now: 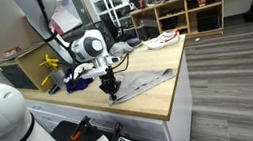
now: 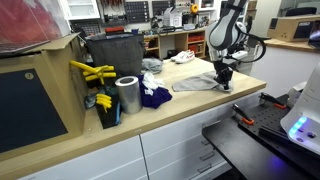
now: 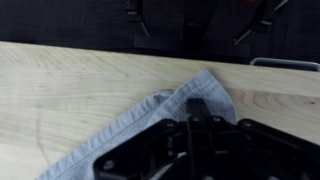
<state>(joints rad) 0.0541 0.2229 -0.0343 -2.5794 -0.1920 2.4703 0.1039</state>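
A grey cloth (image 1: 148, 80) lies flat on the wooden countertop (image 1: 172, 102) in both exterior views (image 2: 195, 83). My gripper (image 1: 111, 91) points straight down at the cloth's corner near the counter's front edge (image 2: 224, 84). In the wrist view the gripper is at a raised fold of the grey cloth (image 3: 130, 130), still nearly shut but starting to open. The fingertips themselves are visible past the gripper body.
A dark blue cloth (image 2: 153, 97) and a silver can (image 2: 127, 95) sit beside the grey cloth. Yellow tools (image 2: 92, 72) and a black bin (image 2: 115, 50) stand behind. A shoe (image 1: 162, 40) lies at the far end. The counter edge (image 3: 120, 58) is close.
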